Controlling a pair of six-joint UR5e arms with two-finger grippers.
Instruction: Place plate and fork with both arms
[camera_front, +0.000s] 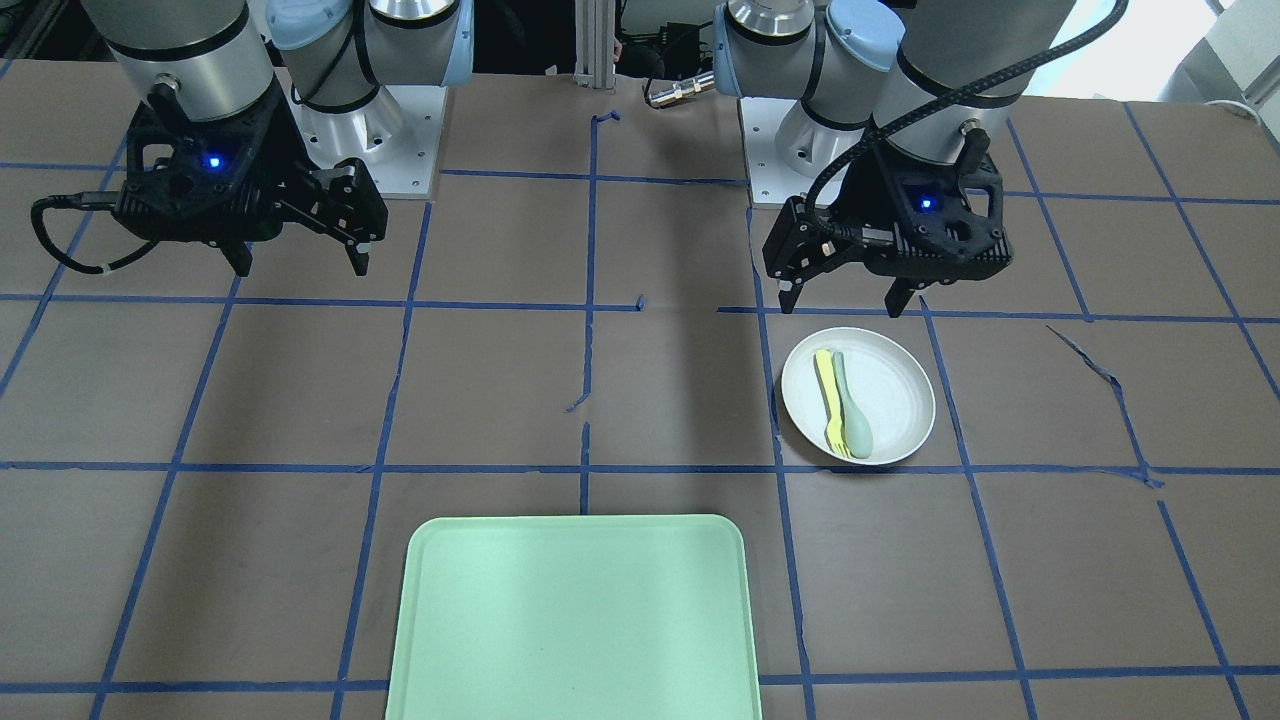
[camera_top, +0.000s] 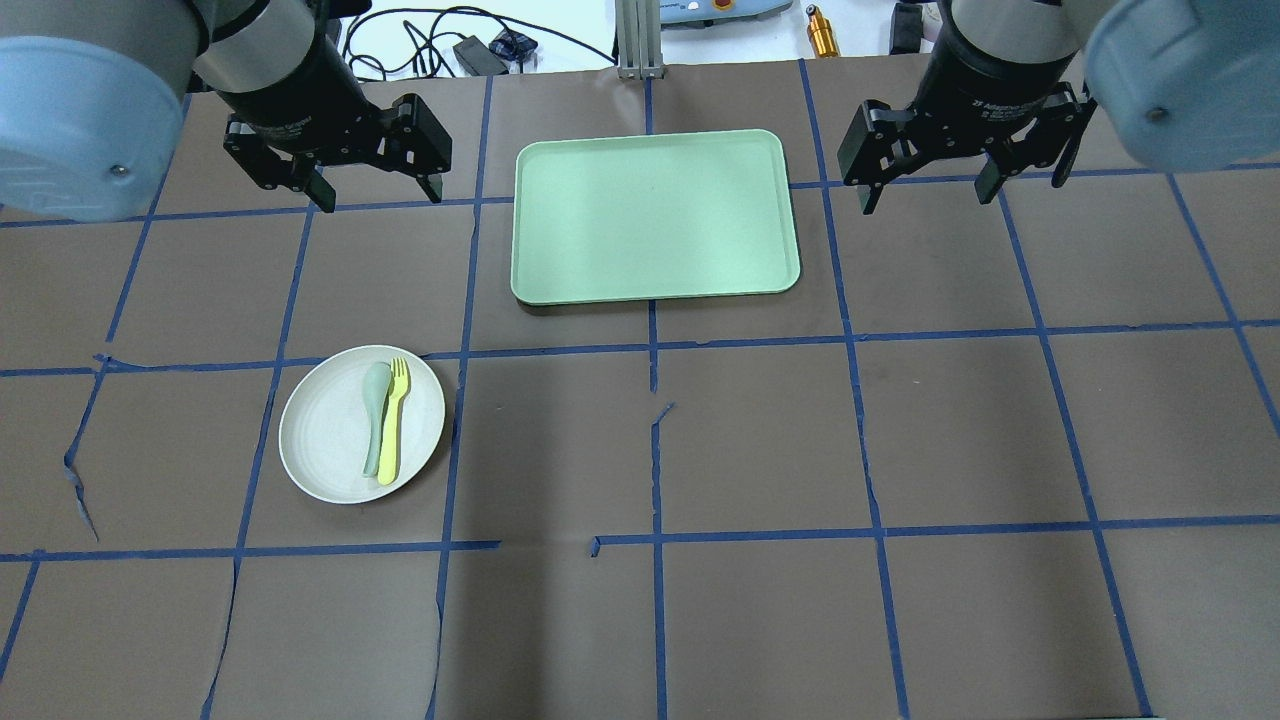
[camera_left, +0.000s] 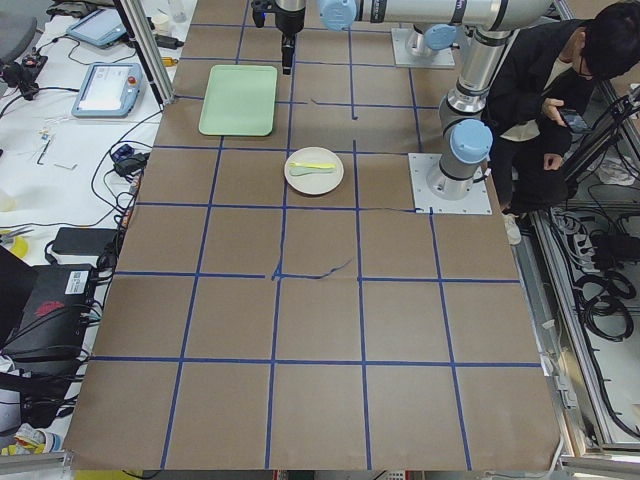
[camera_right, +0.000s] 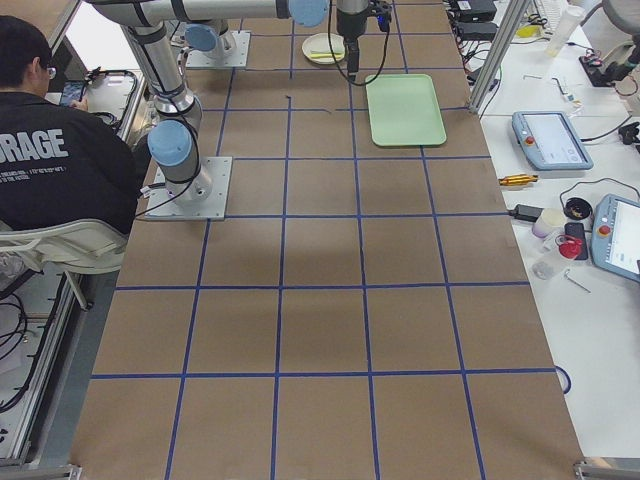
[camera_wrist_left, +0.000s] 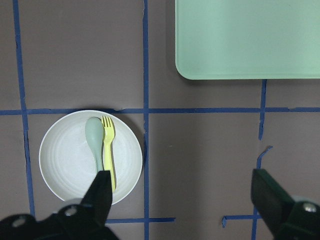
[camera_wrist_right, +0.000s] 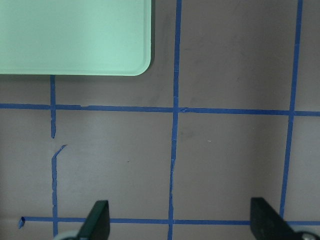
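The small off-white plate (camera_top: 325, 435) lies on the table on my left side, also seen in the front view (camera_front: 895, 385) and the left wrist view (camera_wrist_left: 65, 155). The yellow fork (camera_top: 393, 420) (camera_front: 826, 395) (camera_wrist_left: 108, 152) lies on the plate, right beside a pale grey-green spoon (camera_top: 374, 415). My left gripper (camera_top: 380, 197) (camera_front: 843, 300) (camera_wrist_left: 181, 185) hangs open and empty above the table, near the plate. My right gripper (camera_top: 925, 200) (camera_front: 300, 268) (camera_wrist_right: 180, 210) hangs open and empty to the right of the tray.
A rectangular mint-green tray (camera_top: 655, 215) (camera_front: 570, 620) lies at the far middle of the table, between the two grippers. Blue tape lines grid the brown table. A seated person (camera_left: 545, 90) is behind the robot bases.
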